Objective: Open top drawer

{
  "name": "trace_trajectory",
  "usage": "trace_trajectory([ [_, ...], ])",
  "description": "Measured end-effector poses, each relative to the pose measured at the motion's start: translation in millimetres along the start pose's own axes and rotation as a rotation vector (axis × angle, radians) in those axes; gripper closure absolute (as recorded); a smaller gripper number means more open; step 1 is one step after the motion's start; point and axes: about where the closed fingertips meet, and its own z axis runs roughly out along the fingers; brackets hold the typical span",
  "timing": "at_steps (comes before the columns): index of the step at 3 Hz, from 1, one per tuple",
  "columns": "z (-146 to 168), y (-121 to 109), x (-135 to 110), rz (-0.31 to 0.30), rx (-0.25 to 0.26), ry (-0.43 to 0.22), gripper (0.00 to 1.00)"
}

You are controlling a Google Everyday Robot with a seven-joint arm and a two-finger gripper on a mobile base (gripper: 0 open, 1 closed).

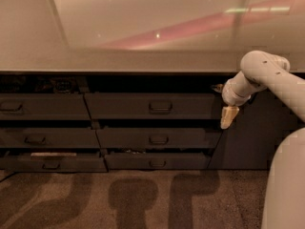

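Note:
The top drawer [124,106] is the long dark front just under the countertop, with a small loop handle [160,107] at its centre. Its front sits level with the neighbouring fronts. My gripper [222,102] is at the drawer's right end, well right of the handle. It is open, with one pale fingertip [228,117] pointing down below the drawer's edge and the other near its top corner. It holds nothing.
A shorter drawer [43,107] sits left of the top drawer. Two lower rows of drawers [157,139] lie beneath; the bottom left one [47,161] shows a light strip at its top. A pale countertop [143,56] overhangs. Speckled carpet [143,199] lies in front.

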Motion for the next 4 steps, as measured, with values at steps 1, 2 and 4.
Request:
trace_trajectory([
  [1, 0.3, 0.0, 0.7, 0.002, -0.001, 0.001, 0.00],
  [2, 0.3, 0.0, 0.7, 0.002, -0.001, 0.001, 0.19],
  [4, 0.4, 0.1, 0.7, 0.002, -0.001, 0.001, 0.66],
])
